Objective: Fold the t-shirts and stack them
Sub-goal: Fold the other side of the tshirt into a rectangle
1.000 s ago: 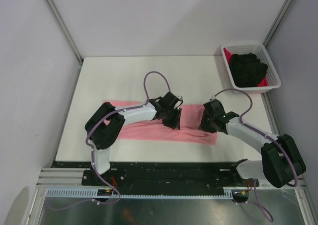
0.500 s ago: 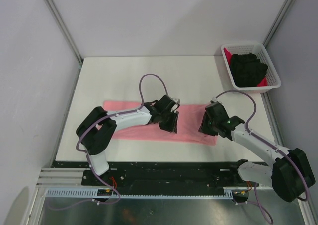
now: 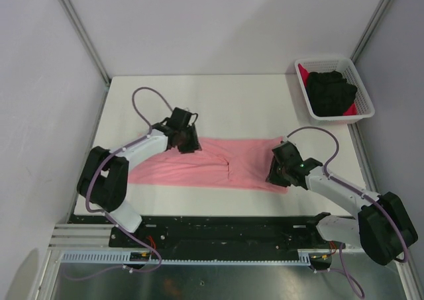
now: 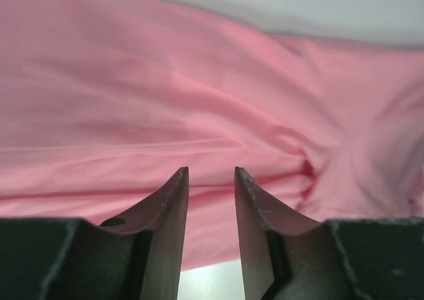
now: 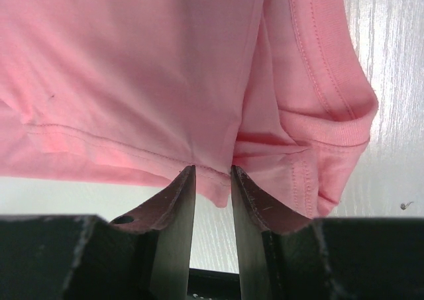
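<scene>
From my remote seat, nearest to the bases is the right gripper [image 3: 274, 175], low over the table [image 3: 218, 101] at about 4 o'clock from its middle. In the right wrist view its fingers [image 5: 180, 194] are drawn close together with the bottom hem of the salmon-pink t-shirt [image 3: 218, 171] dipping into the slit between their tips, so I read it as pinching that hem. A folded sleeve cuff [image 5: 331, 131] bulges at 3 o'clock of the tips, and bare white tabletop shows beyond it. The shirt lies flat as a long band across the near half of the table, running from 8 o'clock to 4 o'clock, with a short dark crease near its middle. At its far left part, around 10 o'clock, the left gripper [image 3: 187, 145] sits on or just above the cloth. The left wrist view shows its fingers [image 4: 173, 200] with only a narrow gap, and rumpled pink cloth filling the view past them. I cannot tell whether any cloth is caught between them. Farthest off, in the corner at 1 o'clock, stands the white lattice basket [image 3: 344, 116], holding the bunched black t-shirt [image 3: 330, 91] on top of the bright red t-shirt [image 3: 303, 70], which peeks out at two corners.
</scene>
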